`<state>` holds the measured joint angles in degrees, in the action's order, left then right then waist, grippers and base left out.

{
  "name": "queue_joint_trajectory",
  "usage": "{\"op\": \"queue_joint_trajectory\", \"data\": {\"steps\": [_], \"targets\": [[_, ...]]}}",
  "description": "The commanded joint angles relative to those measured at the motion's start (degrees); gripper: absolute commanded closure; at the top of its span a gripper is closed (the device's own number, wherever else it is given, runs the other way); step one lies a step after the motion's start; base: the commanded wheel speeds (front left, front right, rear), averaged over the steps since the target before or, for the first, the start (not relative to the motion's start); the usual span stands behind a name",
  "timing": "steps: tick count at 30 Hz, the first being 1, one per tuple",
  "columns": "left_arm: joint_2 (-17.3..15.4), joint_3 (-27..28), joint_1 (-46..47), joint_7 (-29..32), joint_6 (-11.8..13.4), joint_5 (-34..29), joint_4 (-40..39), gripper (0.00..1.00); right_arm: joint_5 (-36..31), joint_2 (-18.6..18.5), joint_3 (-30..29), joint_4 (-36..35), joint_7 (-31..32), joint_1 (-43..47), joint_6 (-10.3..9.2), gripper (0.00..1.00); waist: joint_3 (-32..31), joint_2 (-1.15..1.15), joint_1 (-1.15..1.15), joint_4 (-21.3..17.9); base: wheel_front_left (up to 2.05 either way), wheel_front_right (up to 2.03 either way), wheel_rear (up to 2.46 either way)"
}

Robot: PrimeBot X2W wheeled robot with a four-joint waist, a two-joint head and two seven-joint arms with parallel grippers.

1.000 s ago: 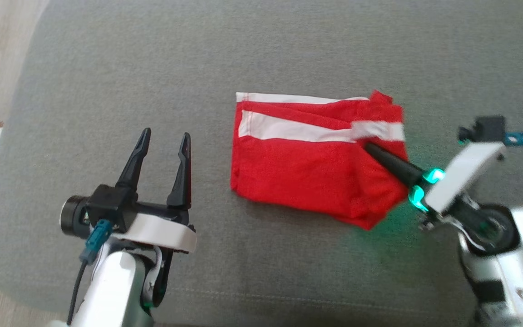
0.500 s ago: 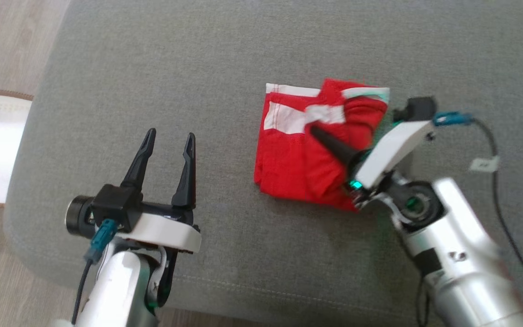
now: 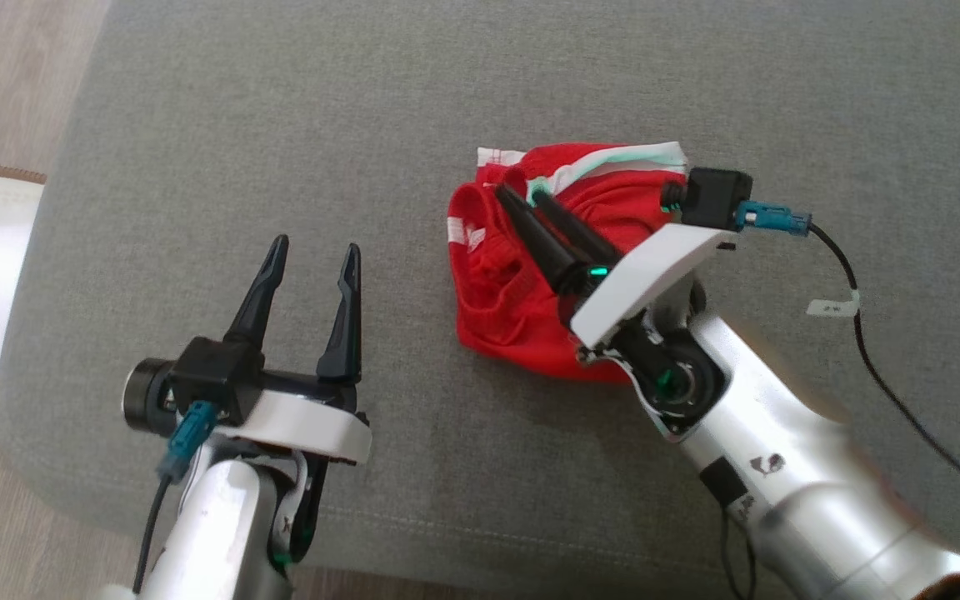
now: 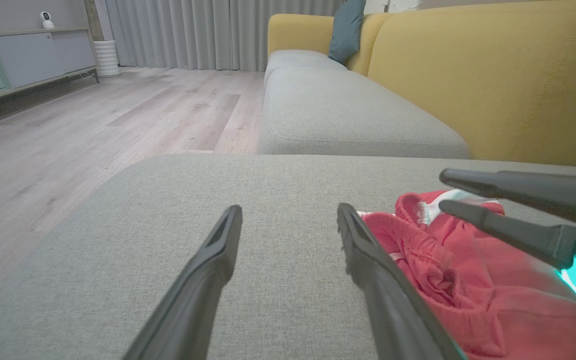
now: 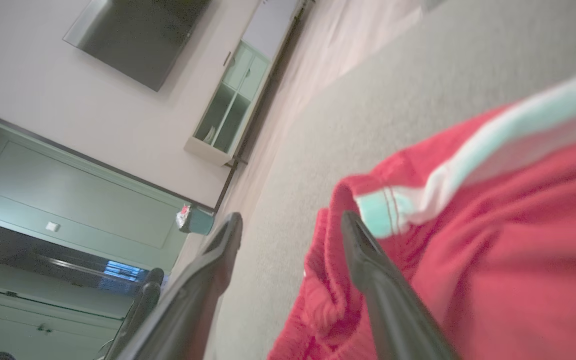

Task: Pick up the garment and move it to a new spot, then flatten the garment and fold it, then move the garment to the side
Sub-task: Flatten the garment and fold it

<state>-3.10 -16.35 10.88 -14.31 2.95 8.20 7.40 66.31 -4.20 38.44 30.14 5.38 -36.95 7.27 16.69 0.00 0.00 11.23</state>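
Head view: one garment (image 3: 497,325), one left gripper (image 3: 315,246), one right gripper (image 3: 520,194).

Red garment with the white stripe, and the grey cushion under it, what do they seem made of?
The red garment with the white stripe looks like soft matte knit fabric: it bunches into loose folds. The grey cushion looks like matte woven upholstery: fine speckled weave, stitched seam.

Spread left claw (image 4: 289,210) beside red garment (image 4: 468,285).
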Motion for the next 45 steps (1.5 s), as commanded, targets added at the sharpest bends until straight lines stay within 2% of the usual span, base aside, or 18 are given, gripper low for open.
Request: {"op": "queue_joint_trajectory", "data": {"steps": [1,5,8,13,19,23,29,37,45], "targets": [[-0.2,1.8,2.0,-0.7,-0.3,-0.5,-1.9,0.0,-1.7,1.2,0.9,-2.4,-2.0,-1.9,0.22,0.0,0.0,0.0,0.0,-0.2,0.0,0.0,0.0],[-0.2,2.2,1.8,-0.7,-0.1,-0.7,-2.0,0.0,-10.4,-2.1,3.4,-2.5,-11.9,-3.1,0.22,0.0,-0.2,0.0,0.0,-0.9,0.0,0.0,0.0],[-0.3,2.7,1.5,-0.7,0.1,-0.9,-1.9,0.0,-15.9,-5.2,2.7,-1.8,-17.3,-2.4,0.22,0.0,-0.5,0.0,0.0,-1.9,0.0,0.0,0.0],[-1.0,4.0,0.8,-0.7,0.6,-0.9,-2.2,0.0,-22.4,-9.6,-4.3,-2.4,-19.9,2.2,0.22,0.0,-1.4,0.0,0.0,-4.3,0.0,0.0,0.0],[-2.2,5.9,-0.6,-0.7,1.2,-0.6,-2.5,0.0,-30.0,-12.6,-17.2,-6.6,-20.3,12.8,0.22,0.0,-2.7,0.0,0.0,-7.4,0.0,0.0,0.0],[-3.0,6.9,-1.4,-0.7,1.6,-0.4,-2.8,0.0,-35.9,-11.8,-24.4,-12.0,-19.6,19.5,0.22,0.0,-3.1,0.0,0.0,-9.0,0.0,0.0,0.0],[-3.8,7.4,-2.4,-0.7,2.0,-0.2,-2.8,0.0,-43.9,-8.4,-31.0,-21.4,-14.9,26.6,0.22,0.0,-4.4,0.0,0.0,-10.2,0.0,0.0,0.0],[-4.4,7.2,-5.6,0.3,2.7,0.0,-2.5,0.0,-49.6,-5.1,-34.1,-31.0,-8.6,35.0,0.22,0.0,-8.8,0.0,0.0,-11.1,0.0,0.0,0.0],[-4.7,7.1,-8.8,1.4,3.5,0.4,-3.1,0.0,-51.5,-3.9,-35.2,-35.7,-5.1,39.7,0.22,0.0,-12.4,0.0,0.0,-11.5,0.0,0.0,0.0]]}}
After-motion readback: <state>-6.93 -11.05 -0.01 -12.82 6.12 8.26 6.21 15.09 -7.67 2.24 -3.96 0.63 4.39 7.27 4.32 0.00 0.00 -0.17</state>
